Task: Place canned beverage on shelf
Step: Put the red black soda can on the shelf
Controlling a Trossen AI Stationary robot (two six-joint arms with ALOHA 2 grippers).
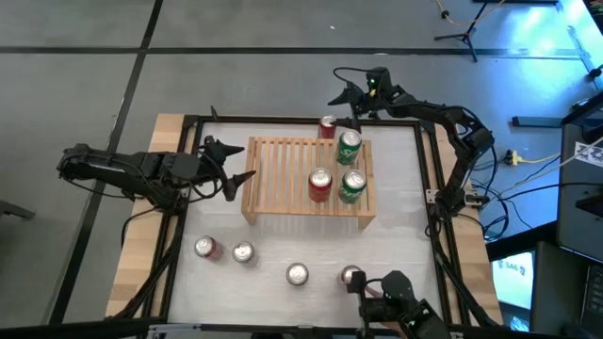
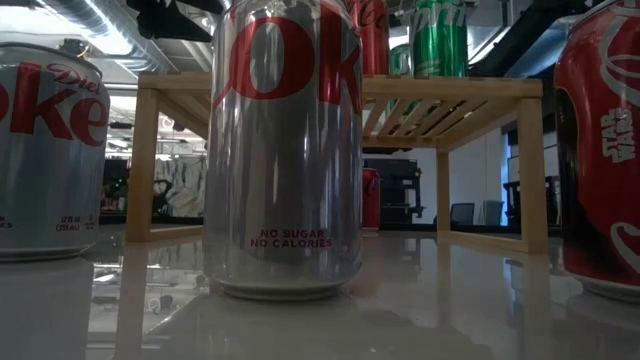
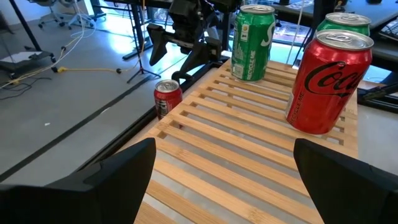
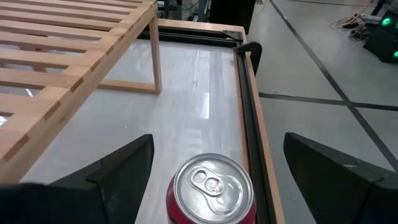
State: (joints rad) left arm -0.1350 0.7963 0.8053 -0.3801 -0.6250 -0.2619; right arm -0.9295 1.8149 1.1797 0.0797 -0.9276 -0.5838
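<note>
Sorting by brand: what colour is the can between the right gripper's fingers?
Red can, silver top; right wrist view.

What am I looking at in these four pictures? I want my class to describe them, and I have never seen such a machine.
This is a robot with two dark arms at a table, stocking drink cans on a wooden shelf. One picture looks straight down, one sits at table height among the cans, and two come from cameras on the arms' wrists. Three cans stand on the shelf: a red can and two green cans. Another red can stands behind it, and four more wait in front. The left end effector is open at the shelf's end, holding nothing. The right end effector is open above the can behind the shelf, not gripping it.
</note>
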